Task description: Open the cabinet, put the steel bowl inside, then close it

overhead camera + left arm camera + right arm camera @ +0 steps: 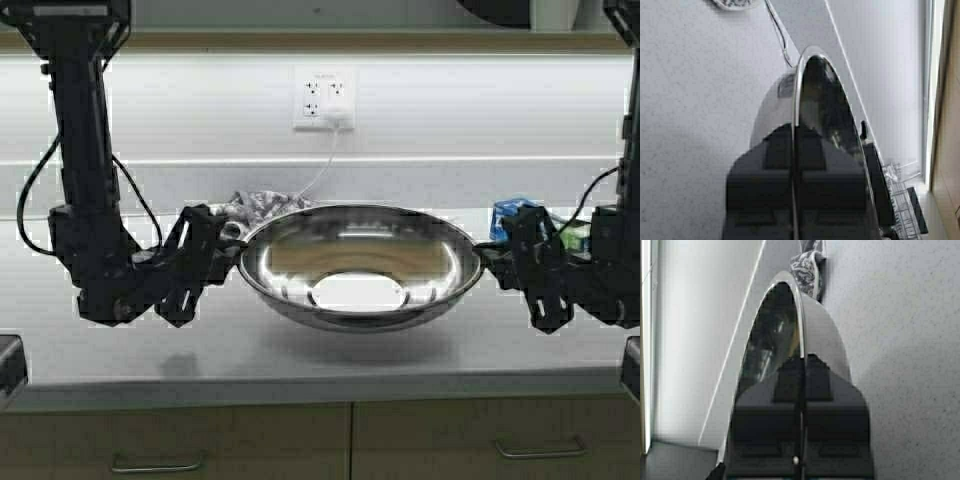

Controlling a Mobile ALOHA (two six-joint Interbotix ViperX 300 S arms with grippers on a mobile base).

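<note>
Gripping opposite rims, left gripper [232,250] and right gripper [492,256] clamp jaws on wide shiny steel bowl [360,262] over grey bench [120,350]; lift level, matched speed.

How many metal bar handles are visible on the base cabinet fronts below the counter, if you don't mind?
2: one handle at lower left, another handle at lower right. Others may lie outside the view.

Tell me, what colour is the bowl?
Mirror-shiny silver steel bowl; the high view shows it best.
</note>
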